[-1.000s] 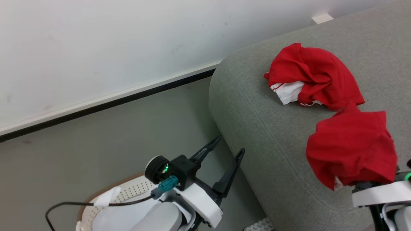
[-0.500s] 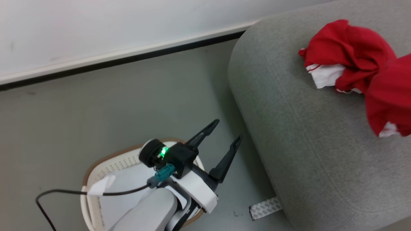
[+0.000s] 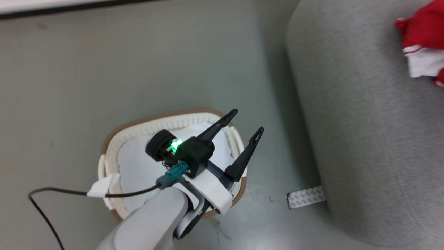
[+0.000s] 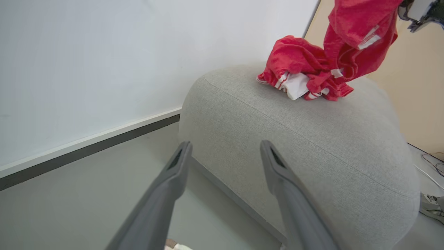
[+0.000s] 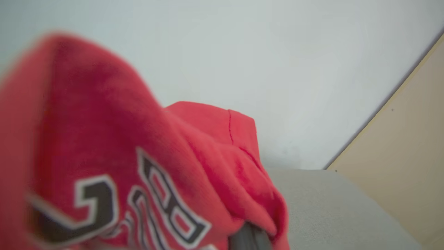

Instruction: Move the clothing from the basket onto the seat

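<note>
Well, the left tool [image 3: 248, 121] hangs over the basket [image 3: 138, 122], its two dark fingers spread wide with nothing between them. A pale liner cloth [image 3: 135, 166] lies inside the basket. The basket stands on the grey floor [image 3: 104, 69] near the seat [image 3: 364, 121], with a gap of floor between them. A strip of patterned tape [image 3: 306, 197] lies on the floor at the foot of the seat, and a black cable [image 3: 45, 196] runs from the left wrist out past the basket's rim.

Up on the seat, near its rounded corner by the wall [image 4: 86, 52], one red garment [image 4: 298, 69] lies crumpled, white striped trim showing at its edge. A second red garment [image 4: 360, 31] hangs from the right tool [image 4: 416, 12] above the seat, its lower end down against the crumpled one. Seen from the right wrist, that fabric drapes over the tool, black letters edged in white across it, and a bit of one dark finger [image 5: 248, 239] pokes out beneath. The tool is closed on the cloth, which dangles from it.
</note>
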